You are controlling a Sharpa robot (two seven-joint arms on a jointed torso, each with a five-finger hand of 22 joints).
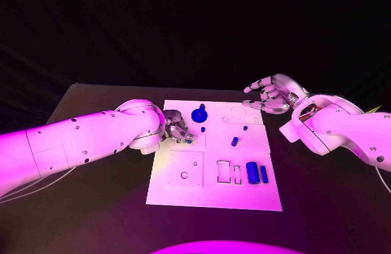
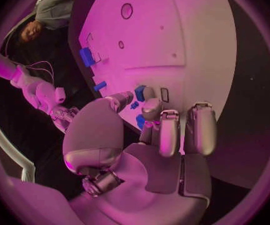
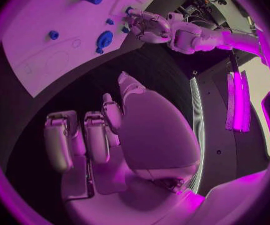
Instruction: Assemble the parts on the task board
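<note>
The white task board [image 1: 183, 192] lies mid-table. My left hand [image 1: 175, 127] rests over its left edge, thumb and fingers [image 2: 152, 109] closed round a small blue part [image 2: 141, 121], beside another blue piece [image 2: 140, 92] and a slot [image 2: 165, 95]. My right hand [image 1: 273, 95] hovers above the board's far right corner, fingers apart and curled, nothing in it. A round blue part [image 1: 199, 116], a small peg [image 1: 234, 142], a blue cylinder [image 1: 252, 172] and a blue bar [image 1: 264, 173] sit on the board. The right wrist view shows the board [image 3: 41, 60], the round part [image 3: 104, 37] and the left hand [image 3: 144, 25].
Empty rectangular slots [image 1: 223, 171] lie left of the blue cylinder, and a square recess with a hole [image 1: 185, 169] sits at the board's near left. Dark table [image 1: 98, 209] surrounds the board on all sides.
</note>
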